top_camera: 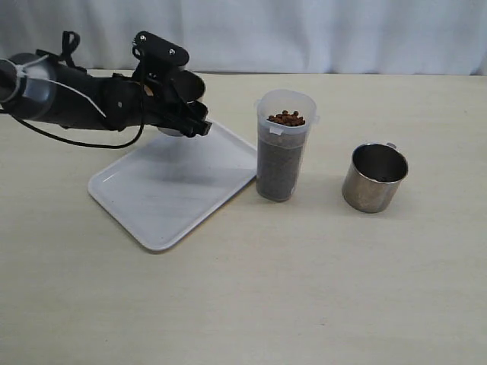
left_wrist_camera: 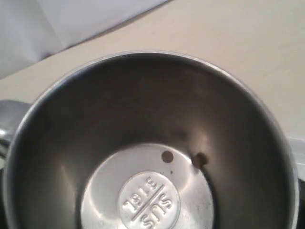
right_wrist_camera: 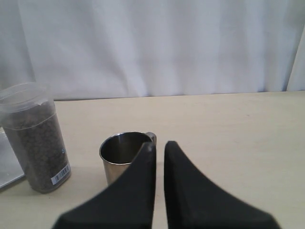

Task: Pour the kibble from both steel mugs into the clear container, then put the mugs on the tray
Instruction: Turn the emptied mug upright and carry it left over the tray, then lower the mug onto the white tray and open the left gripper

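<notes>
My left gripper is shut on a steel mug and holds it tilted in the air above the far corner of the white tray. In the left wrist view that mug fills the picture, and two kibble pellets cling near its bottom. The clear container stands right of the tray, full of kibble almost to the rim. The second steel mug stands upright on the table to the right, with no kibble showing inside. My right gripper is shut on nothing, short of this mug.
A white curtain runs along the table's far edge. The beige table stretches in front of the tray and mug. In the right wrist view the container stands left of the mug, with a tray corner beyond.
</notes>
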{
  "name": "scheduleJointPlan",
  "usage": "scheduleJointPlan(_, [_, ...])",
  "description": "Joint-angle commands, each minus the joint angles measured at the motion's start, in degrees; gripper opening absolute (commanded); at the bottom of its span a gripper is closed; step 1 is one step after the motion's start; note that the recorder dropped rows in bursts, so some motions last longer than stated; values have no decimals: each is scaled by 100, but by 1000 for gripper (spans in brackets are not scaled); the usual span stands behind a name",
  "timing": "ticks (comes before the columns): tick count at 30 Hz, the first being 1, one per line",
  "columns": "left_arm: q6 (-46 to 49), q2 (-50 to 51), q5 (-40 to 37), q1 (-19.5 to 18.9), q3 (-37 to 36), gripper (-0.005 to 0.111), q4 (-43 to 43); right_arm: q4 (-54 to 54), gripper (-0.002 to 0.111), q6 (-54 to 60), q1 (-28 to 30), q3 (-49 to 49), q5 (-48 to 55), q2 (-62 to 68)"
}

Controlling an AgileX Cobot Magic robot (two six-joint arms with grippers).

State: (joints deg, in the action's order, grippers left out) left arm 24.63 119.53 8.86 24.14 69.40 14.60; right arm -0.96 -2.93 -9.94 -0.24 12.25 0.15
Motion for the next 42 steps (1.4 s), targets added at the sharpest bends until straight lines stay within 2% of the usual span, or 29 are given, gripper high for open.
scheduleJointPlan(1, [-1843, 302, 810, 22, 109, 0, -1209, 9, 5, 36, -21, 24, -17, -15])
scheduleJointPlan(2, [-2463, 347, 963, 22, 109, 0, -1751, 9, 5, 36, -21, 24, -17, -15])
scheduleJointPlan(5, [-4803, 564, 2104, -36, 125, 0, -4578, 9, 5, 36, -21, 24, -17, -15])
scheduleJointPlan(6, [-4902, 611, 2205, -38, 146, 0, -4709, 9, 5, 36, -21, 24, -17, -15])
scheduleJointPlan(9, [-4818, 696, 1945, -38, 168, 0, -4309, 9, 5, 36, -21, 24, -17, -15])
scheduleJointPlan(11, [-4547, 696, 1871, -79, 168, 0, -4283, 9, 5, 36, -21, 24, -17, -15])
scheduleJointPlan(19, [-4608, 790, 1241, -345, 168, 0, -4185, 9, 5, 36, -21, 24, -17, -15])
scheduleJointPlan(25, [-4608, 1201, 1817, -345, 168, 0, -4185, 9, 5, 36, -21, 24, -17, -15])
scheduleJointPlan(29, [-4608, 1291, 1932, -345, 168, 1, -4185, 9, 5, 36, -21, 24, -17, -15])
scheduleJointPlan(32, [-4608, 1291, 1932, -345, 168, 14, -4101, 9, 5, 36, -21, 24, -17, -15])
scheduleJointPlan(37, [-4608, 1291, 1920, -345, 168, 60, -4047, 9, 5, 36, -21, 24, -17, -15])
scheduleJointPlan(39, [-4608, 1237, 1844, -345, 168, 74, -4047, 9, 5, 36, -21, 24, -17, -15])
scheduleJointPlan(42, [-4608, 1072, 1518, -345, 168, 87, -4047, 9, 5, 36, -21, 24, -17, -15])
